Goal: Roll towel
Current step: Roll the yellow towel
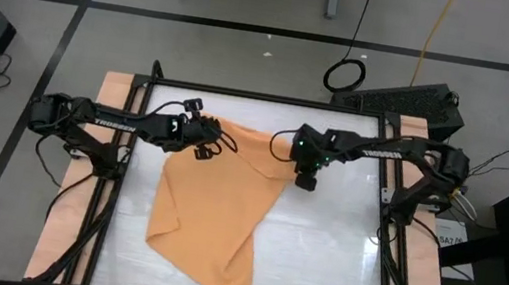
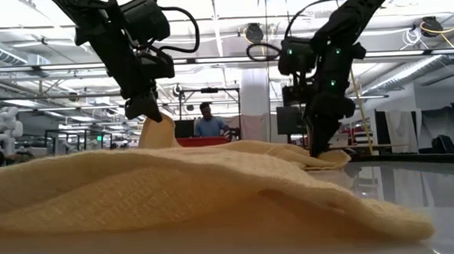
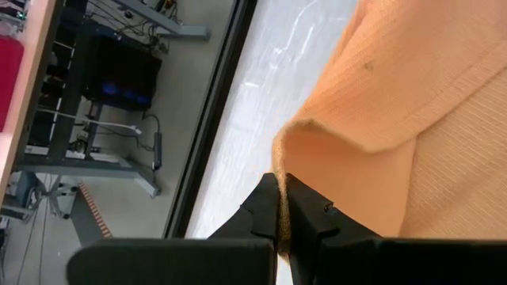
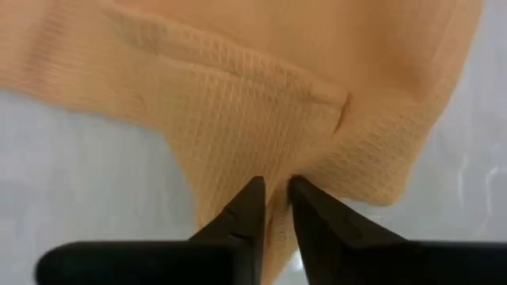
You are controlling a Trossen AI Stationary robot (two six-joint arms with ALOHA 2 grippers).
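The orange-tan towel (image 1: 208,217) lies crumpled on the white table (image 1: 327,265), wide at the far end and narrowing toward the near edge. My left gripper (image 1: 201,150) is shut on its far left corner, which stands up in a small peak (image 2: 159,129) above the rest. My right gripper (image 1: 305,181) is opening on the towel's far right edge, low over the table. Most of the cloth (image 2: 175,184) rests on the table in soft folds. My left gripper pinches the towel's far left corner edge (image 3: 279,212) between its two fingers, slanting down from the table's left. The corner is lifted off the table and curls over beyond the fingers; the rest lies slack. My right gripper is letting go of a bunched bit of the far right edge (image 4: 273,180) between its fingers from above, pointing steeply down. The cloth there is gathered into a fold, barely off the table (image 2: 322,157).
Bare white tabletop lies to the right of the towel (image 1: 332,235) and in a strip along its left (image 1: 139,206). The black frame (image 1: 128,174) borders the table. A person (image 2: 207,120) stands far off in the room behind.
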